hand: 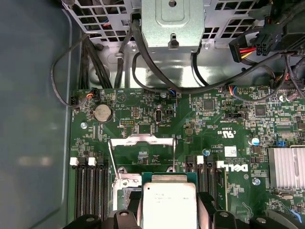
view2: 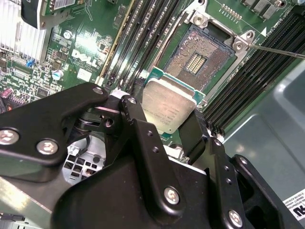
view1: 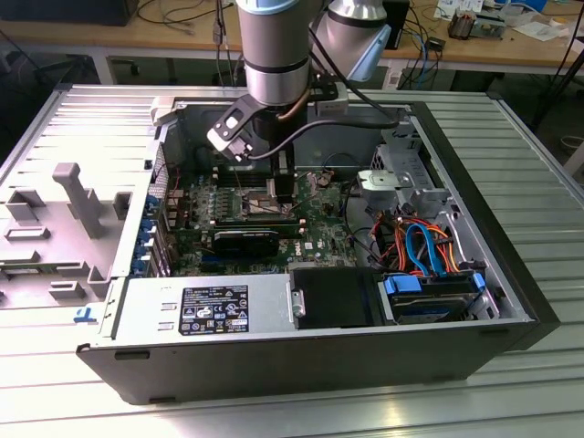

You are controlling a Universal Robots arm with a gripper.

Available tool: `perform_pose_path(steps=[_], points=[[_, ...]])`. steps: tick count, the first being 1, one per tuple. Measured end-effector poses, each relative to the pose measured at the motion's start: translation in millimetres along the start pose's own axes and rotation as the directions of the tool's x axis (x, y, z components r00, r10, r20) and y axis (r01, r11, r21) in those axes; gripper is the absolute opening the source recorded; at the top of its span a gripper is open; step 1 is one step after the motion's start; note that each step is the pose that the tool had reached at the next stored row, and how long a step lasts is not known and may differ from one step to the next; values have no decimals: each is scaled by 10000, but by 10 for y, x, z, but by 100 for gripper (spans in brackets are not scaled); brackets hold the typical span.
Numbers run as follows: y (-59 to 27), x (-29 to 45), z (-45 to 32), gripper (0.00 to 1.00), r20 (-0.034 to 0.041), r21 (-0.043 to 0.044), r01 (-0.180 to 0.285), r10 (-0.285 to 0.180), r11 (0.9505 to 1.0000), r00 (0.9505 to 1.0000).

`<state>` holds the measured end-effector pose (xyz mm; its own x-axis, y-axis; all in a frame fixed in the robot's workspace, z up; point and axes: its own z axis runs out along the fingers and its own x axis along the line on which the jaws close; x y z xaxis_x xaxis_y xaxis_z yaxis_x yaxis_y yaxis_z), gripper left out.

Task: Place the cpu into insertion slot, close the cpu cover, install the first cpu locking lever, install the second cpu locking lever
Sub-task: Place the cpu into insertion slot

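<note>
While the computer case (view1: 274, 370) lies open on the tabletop (view1: 538, 155), your claw (view2: 162, 123) is clamped on the cpu (view2: 172, 102), held at the edge of the insertion slot (view2: 202, 57), unseated.
Risk: a tilted or offset descent could bend the socket contacts or catch the rim; the first wrist view shows you the cpu cover (hand: 142, 140) raised open; the second wrist view shows the bare slot and a thin lever (view2: 276, 50).

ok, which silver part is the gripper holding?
The cpu: the flat square chip clamped in the gripper. The cpu cover stands flipped open, and the finned heatsink sits untouched aside.
</note>
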<state>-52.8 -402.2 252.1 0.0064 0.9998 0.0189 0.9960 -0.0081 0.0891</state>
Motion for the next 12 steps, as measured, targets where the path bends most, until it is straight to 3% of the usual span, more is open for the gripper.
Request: perform_pose_path(steps=[12], points=[[-48, 14, -4, 55, 0, 0, 0, 0, 10000, 10000]])
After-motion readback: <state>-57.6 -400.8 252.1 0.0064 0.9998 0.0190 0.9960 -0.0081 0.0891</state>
